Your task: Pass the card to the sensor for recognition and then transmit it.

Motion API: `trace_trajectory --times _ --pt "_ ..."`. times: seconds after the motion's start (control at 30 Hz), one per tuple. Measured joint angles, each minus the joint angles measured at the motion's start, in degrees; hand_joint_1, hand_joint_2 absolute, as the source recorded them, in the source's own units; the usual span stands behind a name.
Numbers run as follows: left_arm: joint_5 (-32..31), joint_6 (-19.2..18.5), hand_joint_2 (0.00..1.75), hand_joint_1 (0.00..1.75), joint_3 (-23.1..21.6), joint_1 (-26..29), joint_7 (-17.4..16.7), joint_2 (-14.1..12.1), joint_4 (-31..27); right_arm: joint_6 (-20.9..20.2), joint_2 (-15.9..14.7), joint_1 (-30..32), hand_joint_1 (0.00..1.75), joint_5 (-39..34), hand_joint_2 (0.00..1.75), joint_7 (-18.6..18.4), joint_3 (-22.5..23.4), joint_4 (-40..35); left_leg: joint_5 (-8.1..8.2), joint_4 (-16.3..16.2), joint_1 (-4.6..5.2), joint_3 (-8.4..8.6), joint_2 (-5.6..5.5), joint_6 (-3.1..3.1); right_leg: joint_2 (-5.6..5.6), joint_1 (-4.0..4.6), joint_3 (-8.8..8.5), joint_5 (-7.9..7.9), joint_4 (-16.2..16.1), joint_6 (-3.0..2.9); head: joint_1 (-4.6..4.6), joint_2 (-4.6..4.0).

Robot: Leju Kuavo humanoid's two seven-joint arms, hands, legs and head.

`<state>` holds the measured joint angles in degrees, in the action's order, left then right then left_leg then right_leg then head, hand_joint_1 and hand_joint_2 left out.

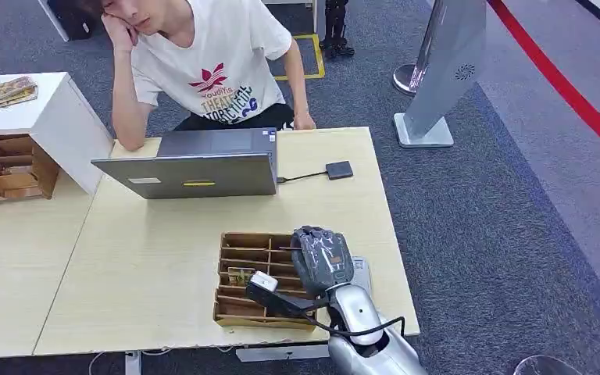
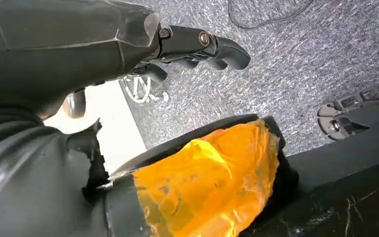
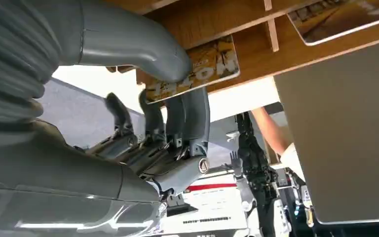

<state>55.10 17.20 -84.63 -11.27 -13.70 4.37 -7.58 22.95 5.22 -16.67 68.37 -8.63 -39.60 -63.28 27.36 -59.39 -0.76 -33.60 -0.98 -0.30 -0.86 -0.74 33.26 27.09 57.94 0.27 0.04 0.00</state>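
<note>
Two hands logged | head view: right hand (image 1: 322, 260) sat over wooden tray (image 1: 234, 312) on table (image 1: 148, 266), small black sensor (image 1: 339, 169) beside laptop (image 1: 195, 164) | left wrist view: left hand (image 2: 197, 47) hung over carpet, fingers extended, holding nothing | right wrist view: thumb and fingers (image 3: 192, 118) pinched card (image 3: 207, 66) at the tray.
</note>
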Motion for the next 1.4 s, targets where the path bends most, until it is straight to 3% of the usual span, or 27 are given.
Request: trace_trajectory --times 0.07,0.83,1.2,1.4 --pt "0.09 0.00 0.00 0.00 0.00 0.00 0.00 0.00 0.00 -0.02 0.07 -0.06 1.75 0.00 1.75 0.00 0.07 0.15 0.00 0.00 0.00 0.00 0.00 0.00 0.00 0.00 0.00 0.00 0.00 0.00 0.00 0.00" --pt "0.72 0.07 0.00 0.00 -0.02 0.02 0.24 0.00 0.00 0.13 0.81 0.03 1.75 -2.10 1.75 0.55 1.38 -0.35 -0.03 0.00 0.00 0.03 0.00 0.02 0.00 0.00 -0.03 -0.02 0.00 0.01 0.00 0.00" --pt "2.58 0.79 0.00 0.00 0.00 0.49 1.88 -0.02 0.00 5.25 -0.98 5.02 1.75 -12.09 1.75 6.91 4.33 -20.03 -0.01 0.00 0.01 -0.01 0.01 0.02 -0.03 0.00 0.03 -0.01 -0.01 0.01 0.00 0.00" --pt "3.54 1.44 0.00 0.00 0.00 0.84 2.41 -0.02 0.00 13.37 -2.32 9.25 1.75 -22.04 1.75 15.14 7.56 -32.16 -0.01 -0.01 0.02 -0.04 -0.03 0.02 0.03 -0.01 0.03 -0.01 -0.01 0.02 0.02 0.00"
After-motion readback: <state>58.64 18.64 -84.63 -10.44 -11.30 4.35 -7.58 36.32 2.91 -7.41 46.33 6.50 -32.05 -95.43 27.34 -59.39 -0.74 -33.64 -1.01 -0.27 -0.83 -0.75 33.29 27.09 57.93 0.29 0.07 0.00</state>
